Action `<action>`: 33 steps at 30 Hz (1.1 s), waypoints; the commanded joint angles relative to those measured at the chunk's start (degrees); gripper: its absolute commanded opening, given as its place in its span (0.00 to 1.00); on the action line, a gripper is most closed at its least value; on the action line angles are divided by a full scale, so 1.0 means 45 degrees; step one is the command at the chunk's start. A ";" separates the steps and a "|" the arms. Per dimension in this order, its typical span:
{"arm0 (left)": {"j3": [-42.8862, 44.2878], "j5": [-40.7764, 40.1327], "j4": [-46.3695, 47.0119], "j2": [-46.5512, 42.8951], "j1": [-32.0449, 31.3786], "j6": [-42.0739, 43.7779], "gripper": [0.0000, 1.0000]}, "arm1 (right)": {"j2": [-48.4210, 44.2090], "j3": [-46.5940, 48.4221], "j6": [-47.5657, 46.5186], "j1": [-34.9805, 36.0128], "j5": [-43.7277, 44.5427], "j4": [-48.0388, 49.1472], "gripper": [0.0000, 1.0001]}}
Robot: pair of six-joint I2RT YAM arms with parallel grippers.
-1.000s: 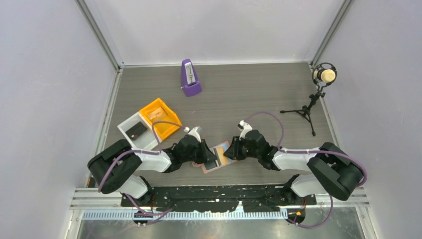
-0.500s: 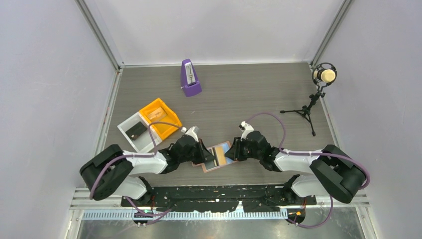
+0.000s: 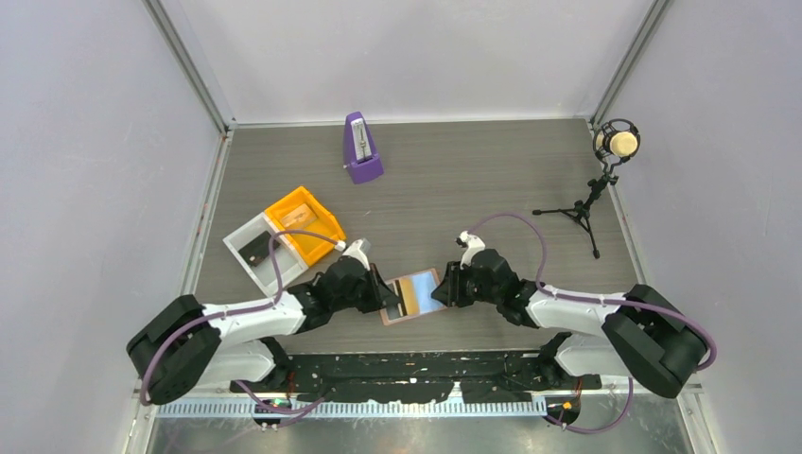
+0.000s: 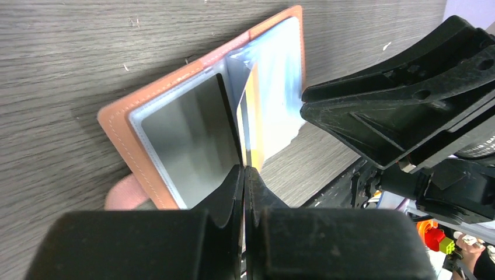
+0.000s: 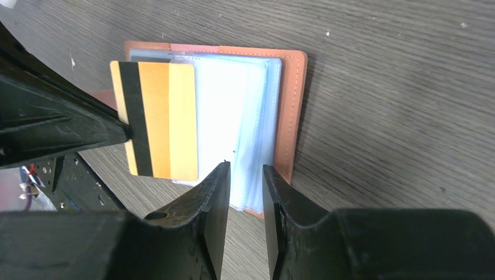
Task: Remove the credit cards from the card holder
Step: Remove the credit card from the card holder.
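Noted card holder (image 5: pixel 290 116) spread open on bench (image 3: pixel 454 189). Found left gripper (image 4: pixel 244 175) clamped on orange, black-striped credit card (image 5: pixel 157 116) over holder's left half. Found right gripper (image 5: pixel 245 175) narrowly parted above clear sleeves (image 5: pixel 257 116).

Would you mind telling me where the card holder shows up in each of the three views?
Top external: the card holder lies open at lower centre.
Left wrist: the holder fills the centre-left, salmon cover outermost.
Right wrist: the holder lies spread open at upper centre.
Shared landmark: the orange-backed card over the holder, pinched by the left gripper.
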 commanded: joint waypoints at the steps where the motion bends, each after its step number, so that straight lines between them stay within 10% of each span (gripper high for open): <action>1: -0.0207 -0.0648 -0.0481 -0.1027 0.0057 0.0388 0.00 | -0.0905 0.0382 -0.1478 -0.0045 0.0338 -0.0265 0.35; 12: 0.0114 -0.0739 -0.1644 -0.2492 0.0057 0.0131 0.00 | -0.3469 0.0651 -0.4770 0.0648 0.0776 0.0550 0.48; 20: 0.0296 -0.0578 -0.2149 -0.4003 0.0057 -0.0525 0.00 | -0.3780 0.0597 -1.0420 0.3987 0.3405 0.1572 0.62; 33: 0.0286 0.0106 -0.2057 -0.5178 0.0056 -0.2934 0.00 | -0.0807 -0.1507 -1.6281 0.7707 0.6242 0.9021 0.64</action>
